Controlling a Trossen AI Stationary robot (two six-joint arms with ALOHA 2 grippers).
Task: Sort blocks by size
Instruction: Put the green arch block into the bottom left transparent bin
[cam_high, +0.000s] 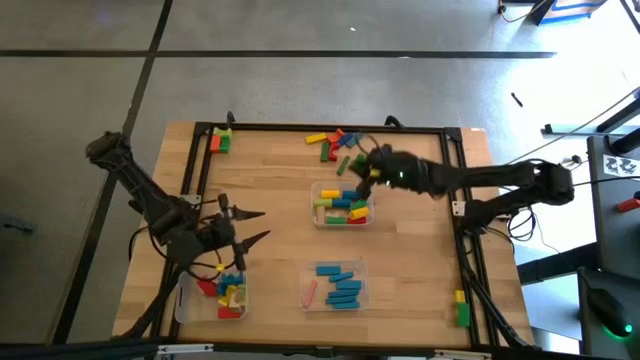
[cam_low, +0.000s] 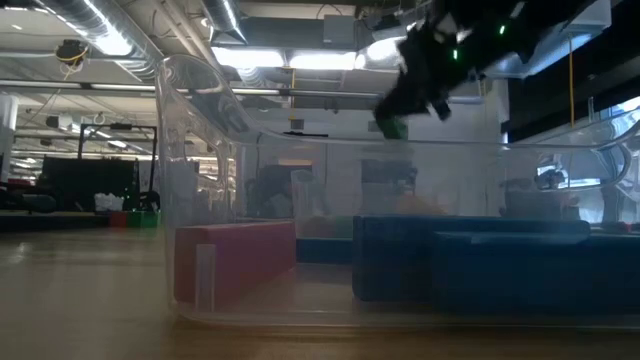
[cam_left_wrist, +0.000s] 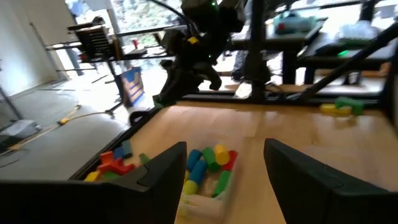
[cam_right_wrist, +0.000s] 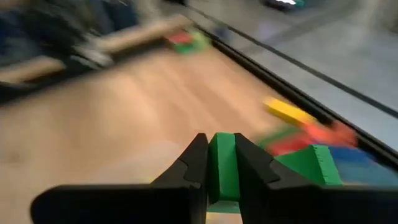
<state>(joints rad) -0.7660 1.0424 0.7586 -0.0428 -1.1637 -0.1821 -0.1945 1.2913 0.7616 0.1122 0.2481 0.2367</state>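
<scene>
I look down on a wooden surface (cam_high: 270, 230) framed by a black rail. My right gripper (cam_high: 366, 168) reaches in from the right side and hangs above the far middle of the surface, just beside the loose pile of blocks (cam_high: 335, 143) there. Its jaws are clamped on a green block (cam_right_wrist: 222, 165), which stands upright between the two dark fingers (cam_right_wrist: 193, 163) in the right wrist view. In the low view the same green block (cam_low: 392, 127) shows raised in the air.

Just below that gripper in the high view sits a clear tray (cam_high: 341, 205) with mixed yellow, green, blue and red blocks. Nearer the front, another clear tray (cam_high: 334, 284) holds blue bars with a pink one at its left end. A third tray (cam_high: 222, 294) at the front left carries red, yellow and blue pieces.

My left gripper (cam_high: 250, 226) waits over the left side of the surface, near that front left tray, its jaws spread wide and holding nothing.

A few blocks (cam_high: 221, 140) lie at the far left corner, and more (cam_high: 461, 309) rest beside the rail at the front right.
</scene>
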